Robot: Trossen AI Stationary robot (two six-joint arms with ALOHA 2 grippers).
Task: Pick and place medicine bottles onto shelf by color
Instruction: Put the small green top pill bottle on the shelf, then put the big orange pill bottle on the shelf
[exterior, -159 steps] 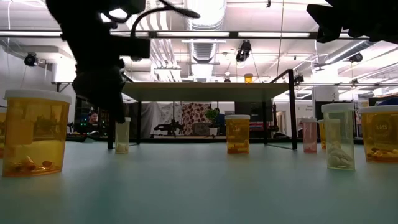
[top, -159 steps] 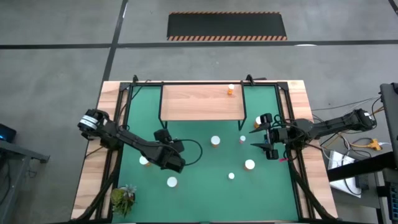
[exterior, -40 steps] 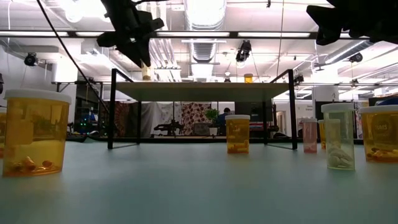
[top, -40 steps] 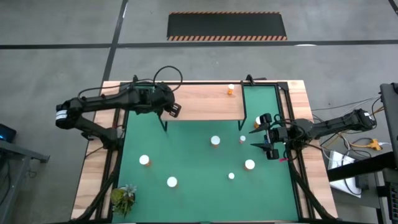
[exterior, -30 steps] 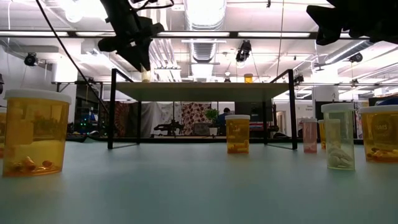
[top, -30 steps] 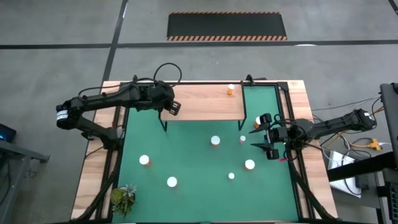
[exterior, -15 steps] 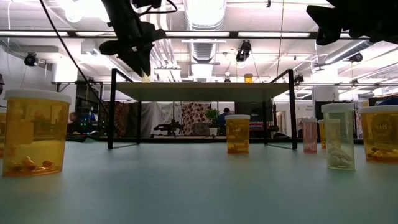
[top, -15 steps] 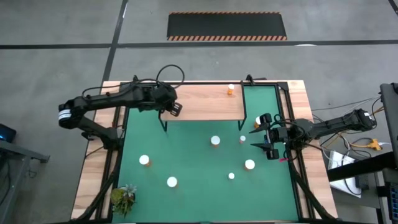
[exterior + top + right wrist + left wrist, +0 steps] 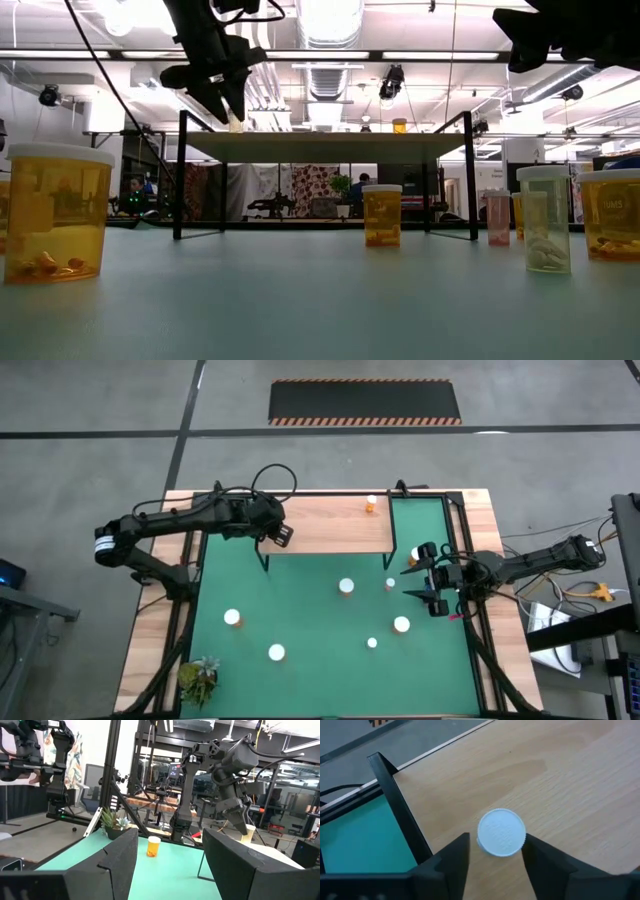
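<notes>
**Rig lives in a big industrial lab space**

From where I'm driving, it's clearly a robotics lab: bare concrete floor (image 9: 100, 420) with a hazard-striped mat (image 9: 365, 402), exposed ceiling ducts (image 9: 330, 75), strip lights, other robot arms (image 9: 227, 775) on benches, monitors glowing behind.

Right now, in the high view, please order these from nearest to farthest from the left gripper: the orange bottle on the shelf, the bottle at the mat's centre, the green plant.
From the left gripper:
1. Bottle at the mat's centre, below the shelf.
2. Orange bottle, on the shelf's far right part.
3. Green plant, at the table's near left corner.
</notes>
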